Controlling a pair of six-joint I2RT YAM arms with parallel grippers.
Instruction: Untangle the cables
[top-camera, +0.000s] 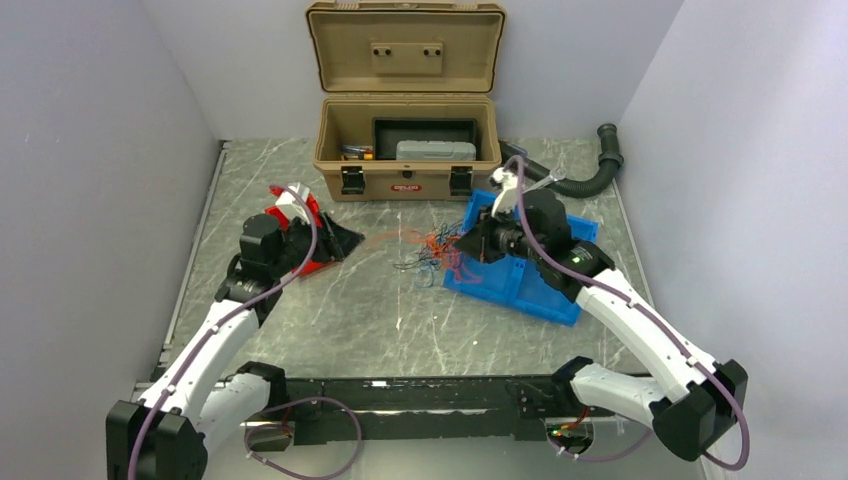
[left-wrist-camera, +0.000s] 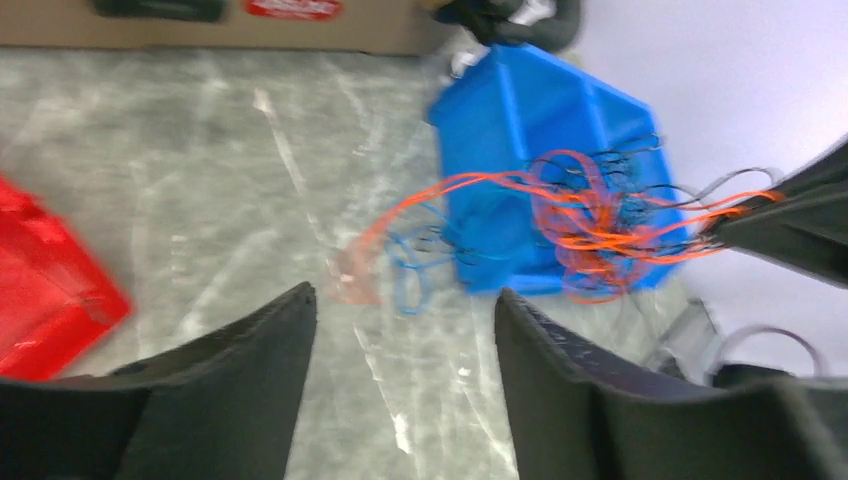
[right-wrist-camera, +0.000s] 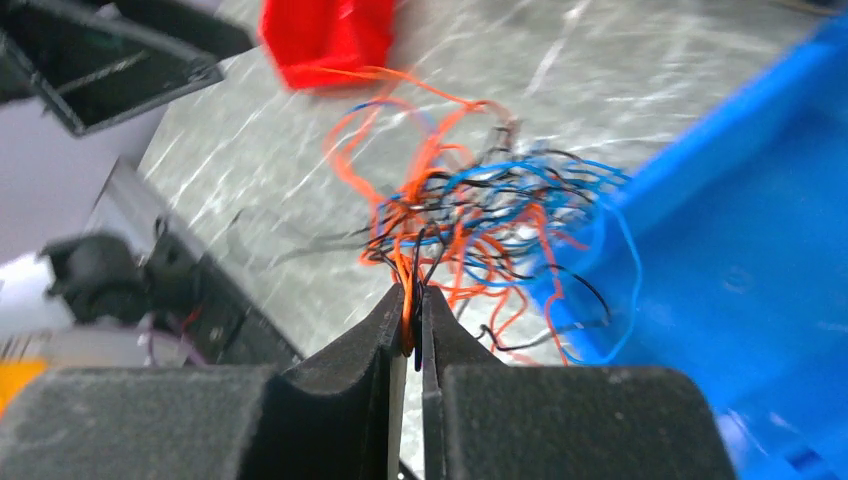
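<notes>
- Top view: the cables sit as a small loose tangle over the table, between the left claw and the right claw, just beside the blue bin. From here we cannot tell how either claw stands.
- Left wrist: the left claw stands apart and holds nothing. It is short of the cables, whose orange loops stretch across the bin toward the right claw.
- Right wrist: the right claw is clamped on a few orange and black strands where they bunch. The other cables fan out loosely beyond it.
- We judge these wires very light, limp and thin. They will likely snag on each other and may slip from broad pads. The best hold looks like the free orange loop on the left side, pulled gently away.
</notes>
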